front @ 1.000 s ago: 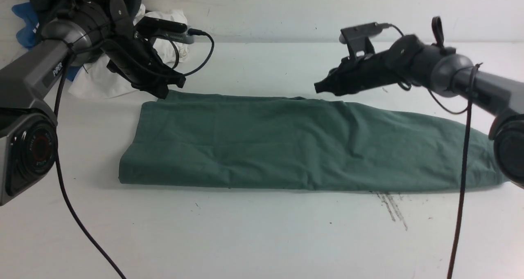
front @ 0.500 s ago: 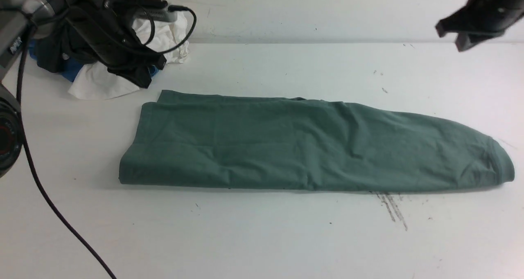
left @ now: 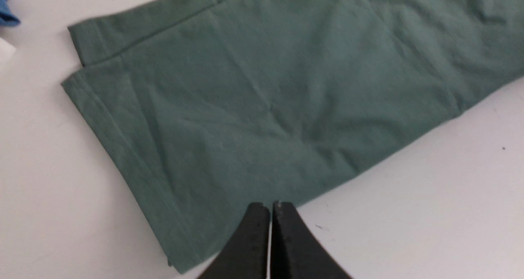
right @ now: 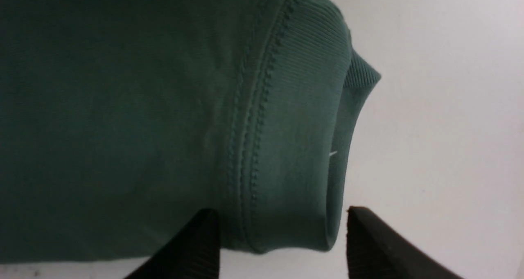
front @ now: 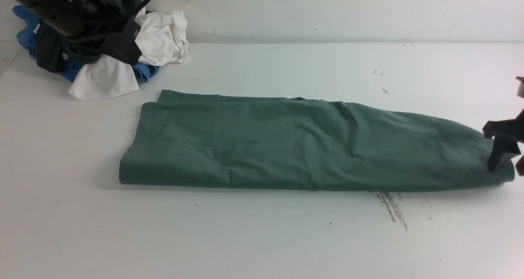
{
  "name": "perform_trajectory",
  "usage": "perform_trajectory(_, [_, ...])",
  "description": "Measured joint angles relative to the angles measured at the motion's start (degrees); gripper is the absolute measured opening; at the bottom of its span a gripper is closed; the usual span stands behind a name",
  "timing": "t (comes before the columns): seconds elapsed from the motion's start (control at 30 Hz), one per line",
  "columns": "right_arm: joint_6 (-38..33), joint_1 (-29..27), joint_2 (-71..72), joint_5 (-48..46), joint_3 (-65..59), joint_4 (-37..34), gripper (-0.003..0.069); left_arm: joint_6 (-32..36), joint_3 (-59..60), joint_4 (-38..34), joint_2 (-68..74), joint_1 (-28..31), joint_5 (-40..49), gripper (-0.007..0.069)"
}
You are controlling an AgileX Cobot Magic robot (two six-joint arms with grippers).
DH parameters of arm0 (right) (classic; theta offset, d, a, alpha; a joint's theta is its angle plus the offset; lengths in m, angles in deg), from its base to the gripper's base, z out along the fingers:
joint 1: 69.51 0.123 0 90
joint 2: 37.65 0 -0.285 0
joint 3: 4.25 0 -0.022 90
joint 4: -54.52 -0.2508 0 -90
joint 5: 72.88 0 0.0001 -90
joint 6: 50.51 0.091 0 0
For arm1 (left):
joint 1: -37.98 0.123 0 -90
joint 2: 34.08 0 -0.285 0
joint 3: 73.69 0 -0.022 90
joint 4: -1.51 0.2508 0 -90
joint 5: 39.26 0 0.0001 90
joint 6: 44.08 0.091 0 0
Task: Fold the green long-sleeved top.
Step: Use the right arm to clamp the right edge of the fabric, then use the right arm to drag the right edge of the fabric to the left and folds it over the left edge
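Top (front: pixel 303 144): muted sage green, folded lengthwise into one long band. It lies flat on the table (front: pixel 262 238), running left to right across the table's middle. The left end is square, with a stitched hem (left: pixel 118 156); two layers sit slightly offset at the far left corner. The right end tapers to a rounded tip. Ribbed neckband (right: pixel 303 107) at that tip, doubled over, rows of stitching beside it. The near long edge is a smooth fold. Shallow wrinkles at mid-length.

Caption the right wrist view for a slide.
Open right gripper poised at the ribbed collar of the green top on a white table.
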Motion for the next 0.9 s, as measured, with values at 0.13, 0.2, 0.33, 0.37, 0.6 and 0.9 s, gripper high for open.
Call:
perform_trajectory(0.13, [1.95,-0.06,-0.60,3.47,-1.36,0.84,0.0542,0.23,5.74,0.00,-5.17,0.00,-0.53,-0.0007])
perform_trajectory(0.2, [3.10,-0.11,-2.31,4.72,-1.48,1.32,0.0561,0.28,9.05,0.36,-8.47,0.00,-0.61,-0.0007])
perform_trajectory(0.33, [3.39,-0.10,-4.49,6.00,-1.22,0.90,0.0536,0.33,13.78,2.04,-13.69,0.00,-0.92,-0.0007])
perform_trajectory(0.37, [2.68,-0.10,-4.78,6.00,-1.09,0.58,0.0507,0.27,14.98,2.84,-15.44,0.00,-1.14,-0.0007])
perform_trajectory(0.6, [-2.67,-0.64,-4.84,6.28,-0.13,-1.95,0.0146,-1.85,21.17,4.84,-22.42,0.00,-1.75,-0.0007])
perform_trajectory(0.9, [-1.09,-0.86,2.22,-1.31,13.18,5.00,0.0030,-6.53,37.74,5.12,-32.47,0.00,-8.71,-0.0007])
